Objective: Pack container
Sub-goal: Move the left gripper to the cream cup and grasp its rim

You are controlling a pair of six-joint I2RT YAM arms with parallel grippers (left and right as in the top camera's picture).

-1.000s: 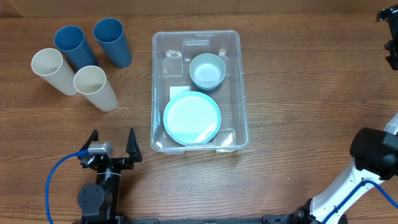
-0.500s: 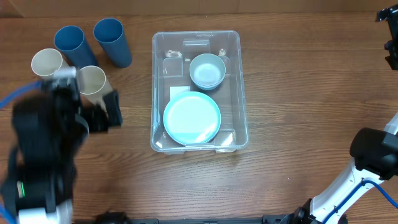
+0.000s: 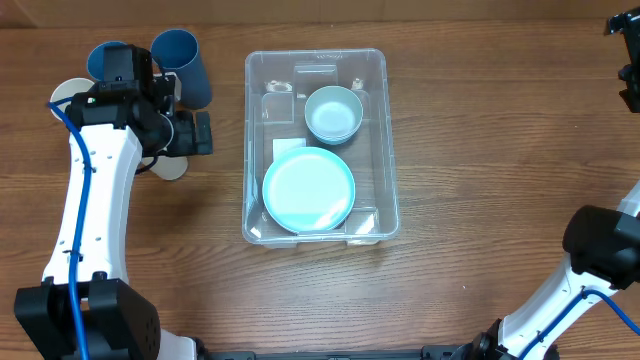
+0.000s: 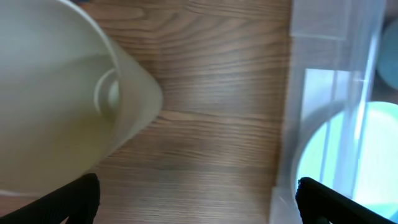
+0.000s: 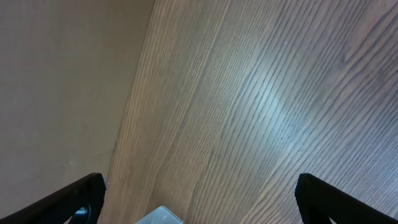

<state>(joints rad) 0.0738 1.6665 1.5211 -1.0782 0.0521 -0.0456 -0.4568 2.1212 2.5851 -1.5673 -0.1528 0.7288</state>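
The container [image 3: 250,140] is a large clear bin in the middle of the table. It holds a light blue plate [image 3: 308,190] and a pale blue bowl [image 3: 333,113]. Two blue cups [image 3: 185,60] and two cream cups [image 3: 172,166] stand to its left, partly hidden by my left arm. My left gripper [image 3: 195,133] is open and empty, above the table between the nearer cream cup and the bin. In the left wrist view that cream cup [image 4: 62,106] fills the left, the bin wall [image 4: 317,93] the right, with open jaws [image 4: 198,199]. My right gripper [image 5: 199,199] is open and empty.
My right arm's base [image 3: 600,250] stands at the table's right front, and its gripper [image 3: 628,60] is up at the far right edge. The right wrist view shows bare wood, a beige wall and a bin corner [image 5: 161,216].
My left arm has swung from the table's front edge back to the cups. It now hangs over the nearer cream cup. The right arm has not moved.
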